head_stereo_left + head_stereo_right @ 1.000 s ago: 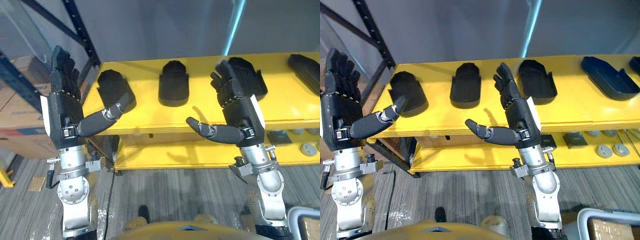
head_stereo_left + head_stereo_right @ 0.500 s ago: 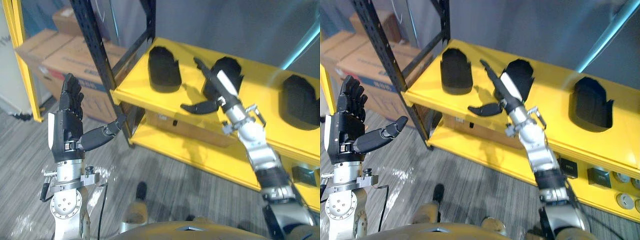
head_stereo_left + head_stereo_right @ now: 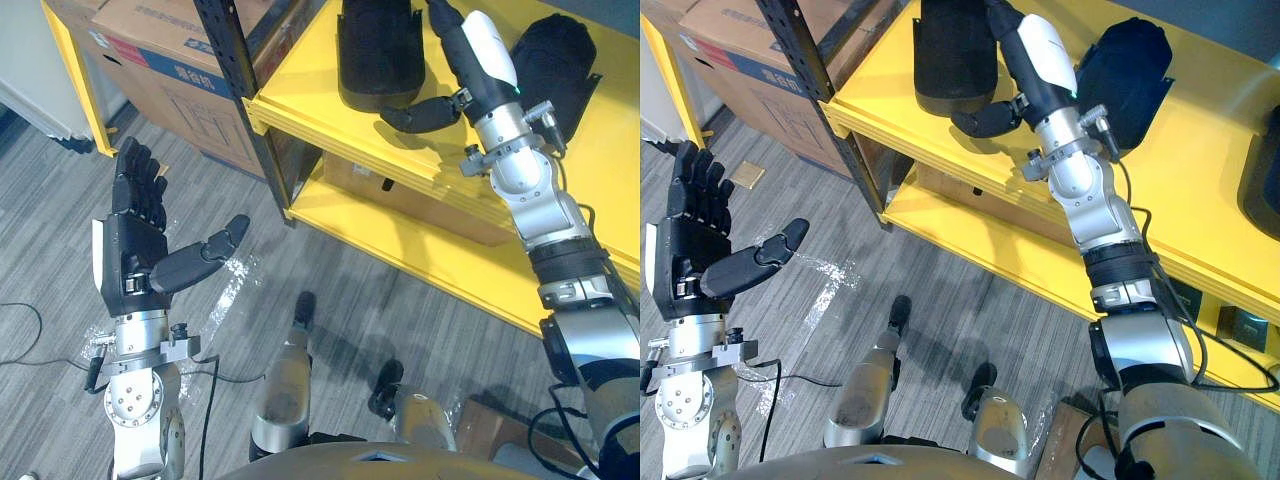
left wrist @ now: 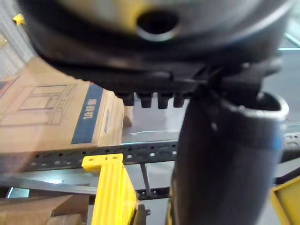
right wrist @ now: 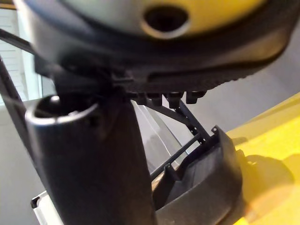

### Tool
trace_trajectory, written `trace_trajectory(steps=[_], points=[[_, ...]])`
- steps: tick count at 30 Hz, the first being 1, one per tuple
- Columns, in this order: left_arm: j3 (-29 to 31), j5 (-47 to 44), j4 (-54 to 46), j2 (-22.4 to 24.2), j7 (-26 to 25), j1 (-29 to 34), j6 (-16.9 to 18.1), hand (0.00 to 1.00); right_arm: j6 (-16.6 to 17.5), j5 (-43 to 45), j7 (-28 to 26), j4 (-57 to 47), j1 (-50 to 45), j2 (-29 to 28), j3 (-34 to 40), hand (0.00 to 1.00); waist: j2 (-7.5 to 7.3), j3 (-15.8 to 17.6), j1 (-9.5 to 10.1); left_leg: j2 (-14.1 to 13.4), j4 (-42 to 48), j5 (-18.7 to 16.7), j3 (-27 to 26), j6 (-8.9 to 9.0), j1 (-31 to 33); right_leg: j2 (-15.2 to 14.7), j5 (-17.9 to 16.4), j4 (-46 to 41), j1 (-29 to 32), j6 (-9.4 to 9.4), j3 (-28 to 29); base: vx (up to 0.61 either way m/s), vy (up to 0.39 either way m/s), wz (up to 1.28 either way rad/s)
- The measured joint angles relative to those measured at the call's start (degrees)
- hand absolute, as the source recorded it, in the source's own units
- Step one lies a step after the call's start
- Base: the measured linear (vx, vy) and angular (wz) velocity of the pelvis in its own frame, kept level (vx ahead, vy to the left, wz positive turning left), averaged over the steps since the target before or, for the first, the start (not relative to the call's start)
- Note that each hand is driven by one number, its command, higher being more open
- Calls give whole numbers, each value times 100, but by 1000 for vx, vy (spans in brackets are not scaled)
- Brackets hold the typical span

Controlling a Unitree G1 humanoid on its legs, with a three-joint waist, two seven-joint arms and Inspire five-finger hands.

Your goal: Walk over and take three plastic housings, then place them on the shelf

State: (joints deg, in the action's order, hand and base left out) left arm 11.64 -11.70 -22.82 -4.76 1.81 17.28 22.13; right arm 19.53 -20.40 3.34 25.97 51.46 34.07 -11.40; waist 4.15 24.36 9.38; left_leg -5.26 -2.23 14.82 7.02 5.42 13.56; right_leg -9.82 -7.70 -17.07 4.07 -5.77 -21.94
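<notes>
Yellow shelving (image 3: 300, 85) is bearing the black plastic housings (image 3: 1130, 70), none taken yet, with the right hand (image 3: 490, 50) hovering close beside the leftmost housing (image 3: 955, 55), fingers straight, thumb spread, gripping nothing, while the left hand (image 3: 135, 260) is hanging spread and empty above the floor (image 3: 60, 260), so all three pickups are, seemingly, remaining.

Bare strip along the front of the yellow shelf (image 3: 300, 85). Little room between the shelf's left housing (image 3: 380, 50) and right housing (image 3: 560, 60), right hand (image 3: 482, 55) in the gap. Black post (image 3: 235, 50) at the shelf's left corner, cardboard boxes (image 3: 150, 40) past it. Open floor (image 3: 330, 260) before the shelf.
</notes>
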Motion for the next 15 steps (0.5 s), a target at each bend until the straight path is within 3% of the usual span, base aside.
trace_trajectory(steps=[7,8,15], points=[[-57,-193,16,0,-48,-223,-2,100,25,4,-273,197,612,9,-390,100,-3,270,3,44,53,22,38,-16,113,-70,-91,-200,159,-25,1,35,-56,2],[-83,-192,54,0,-65,-225,-2,100,49,0,-350,269,688,11,-467,0,-5,275,6,51,81,14,38,-19,134,-74,-93,-196,165,-25,1,37,-53,0],[-204,-221,255,0,-359,-379,-6,100,103,-380,-532,304,1026,306,-1004,0,1,364,11,44,124,-51,33,-2,149,-68,-124,-185,172,-10,7,7,-56,-1]])
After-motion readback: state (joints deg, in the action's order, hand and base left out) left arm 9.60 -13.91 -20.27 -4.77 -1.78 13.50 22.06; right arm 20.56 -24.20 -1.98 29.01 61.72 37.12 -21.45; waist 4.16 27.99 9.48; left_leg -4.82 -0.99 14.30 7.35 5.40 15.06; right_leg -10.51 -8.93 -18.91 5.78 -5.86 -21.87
